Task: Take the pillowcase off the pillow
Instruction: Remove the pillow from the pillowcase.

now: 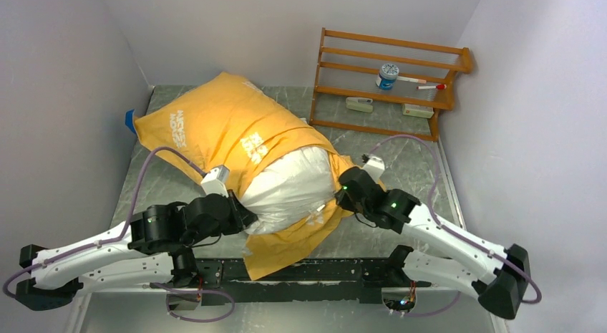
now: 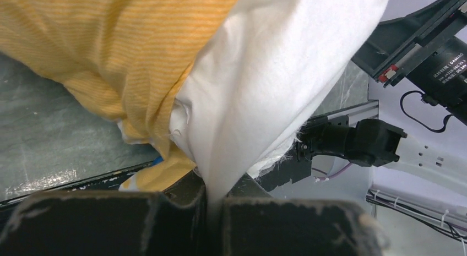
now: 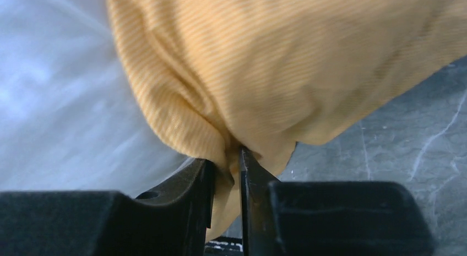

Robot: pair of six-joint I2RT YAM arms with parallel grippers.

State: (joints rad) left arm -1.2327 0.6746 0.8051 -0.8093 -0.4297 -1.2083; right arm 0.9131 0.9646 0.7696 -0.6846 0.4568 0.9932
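Note:
The orange-yellow pillowcase [image 1: 215, 125] still covers the far part of the white pillow [image 1: 293, 190], whose near end bulges out bare at the table's middle. A flap of the case lies under the pillow toward the near edge. My left gripper [image 1: 247, 217] is at the pillow's near left corner. In the left wrist view it [image 2: 215, 203] is shut on a pinch of white pillow fabric [image 2: 264, 91], with the pillowcase [image 2: 121, 52] bunched just left of it. My right gripper [image 1: 340, 197] is at the case's rim on the right. In the right wrist view it [image 3: 227, 168] is shut on a fold of the pillowcase [image 3: 286, 69], the pillow [image 3: 55, 102] to its left.
A wooden rack [image 1: 390, 82] stands at the back right with a small jar [image 1: 388, 76] and markers on it. White walls close in on the left, back and right. A blue corner [image 1: 130, 122] shows at the case's far left. Grey tabletop [image 1: 408, 154] lies to the right.

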